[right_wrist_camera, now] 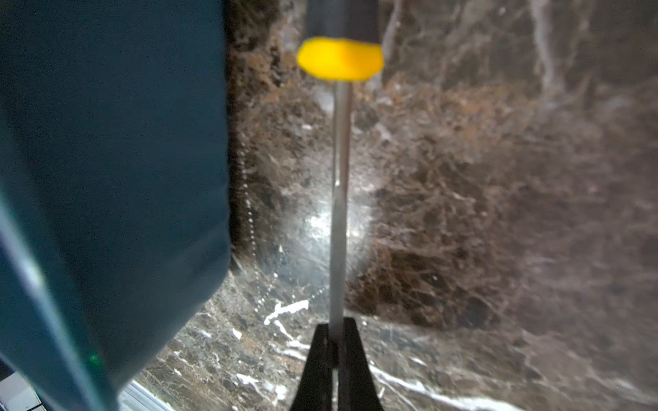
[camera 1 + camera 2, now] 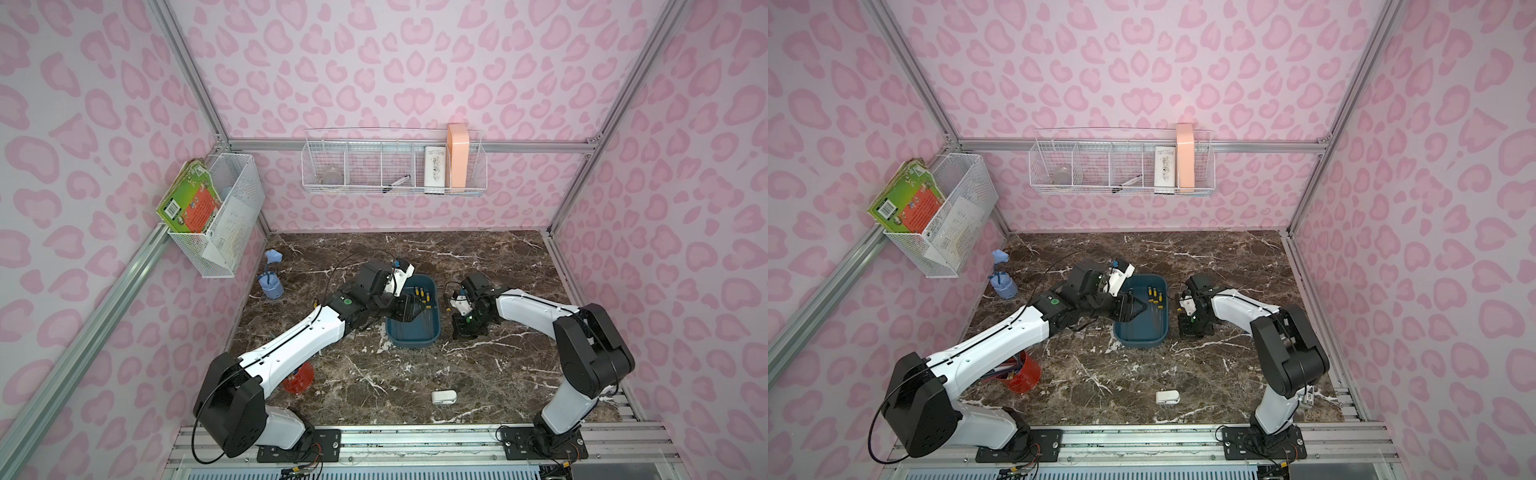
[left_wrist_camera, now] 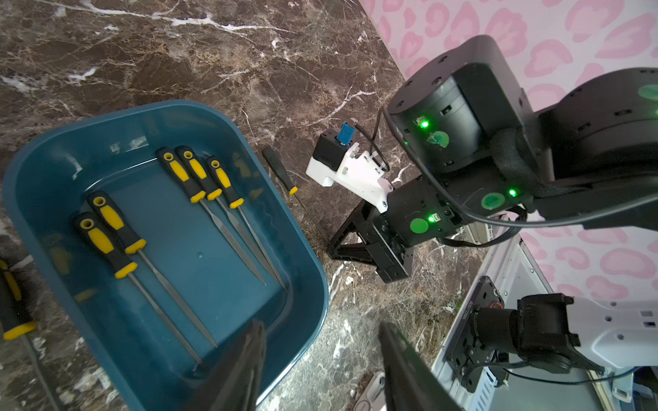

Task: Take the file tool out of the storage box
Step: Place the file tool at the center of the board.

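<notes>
The file tool (image 1: 338,213), a slim steel blade on a black-and-yellow handle, is just beside the dark teal plastic storage box (image 1: 106,178), blade pinched in the closed right gripper (image 1: 334,331), which should lay it flat on the brown marble tabletop (image 1: 480,213) before releasing; the left gripper (image 3: 320,331) hovers part-open, empty.

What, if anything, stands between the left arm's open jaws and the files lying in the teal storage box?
Nothing visible. The left gripper hangs open above the storage box, which has no lid; five files lie bare on its floor. The right gripper, shut on another file, is outside it.
</notes>
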Tool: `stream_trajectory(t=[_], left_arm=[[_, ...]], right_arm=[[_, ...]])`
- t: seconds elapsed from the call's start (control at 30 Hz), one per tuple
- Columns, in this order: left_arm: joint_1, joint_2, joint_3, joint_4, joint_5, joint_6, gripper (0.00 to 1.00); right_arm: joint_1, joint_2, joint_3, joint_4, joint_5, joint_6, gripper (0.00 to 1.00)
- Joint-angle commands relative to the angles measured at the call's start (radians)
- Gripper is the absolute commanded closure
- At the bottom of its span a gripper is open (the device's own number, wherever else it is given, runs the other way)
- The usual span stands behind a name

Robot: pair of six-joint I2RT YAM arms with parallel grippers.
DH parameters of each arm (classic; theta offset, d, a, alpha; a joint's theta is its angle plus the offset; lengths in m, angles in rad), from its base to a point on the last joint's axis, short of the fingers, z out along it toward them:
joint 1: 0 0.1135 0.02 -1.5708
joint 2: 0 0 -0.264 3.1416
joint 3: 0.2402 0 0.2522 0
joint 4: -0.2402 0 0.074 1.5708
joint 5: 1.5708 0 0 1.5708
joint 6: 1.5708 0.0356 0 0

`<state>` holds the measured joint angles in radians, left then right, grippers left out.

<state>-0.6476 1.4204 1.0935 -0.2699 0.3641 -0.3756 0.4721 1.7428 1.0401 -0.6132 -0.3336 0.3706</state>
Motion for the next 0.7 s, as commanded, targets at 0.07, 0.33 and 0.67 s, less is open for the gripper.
stream_trajectory(t=[0.07,0.33,0.67], left_arm=[[-0.001,0.001,0.011,-0.029,0.033,0.020,0.44],[-0.001,-0.038,-0.014,-0.014,0.094,0.026,0.44],[-0.001,-0.048,-0.034,-0.015,0.082,0.033,0.44]], right_arm=[[0.001,0.032,0.053,-0.090,0.039,0.000,1.00],[0.001,0.112,0.099,-0.130,0.033,-0.014,1.00],[0.004,0.112,0.118,-0.101,0.038,0.002,0.92]])
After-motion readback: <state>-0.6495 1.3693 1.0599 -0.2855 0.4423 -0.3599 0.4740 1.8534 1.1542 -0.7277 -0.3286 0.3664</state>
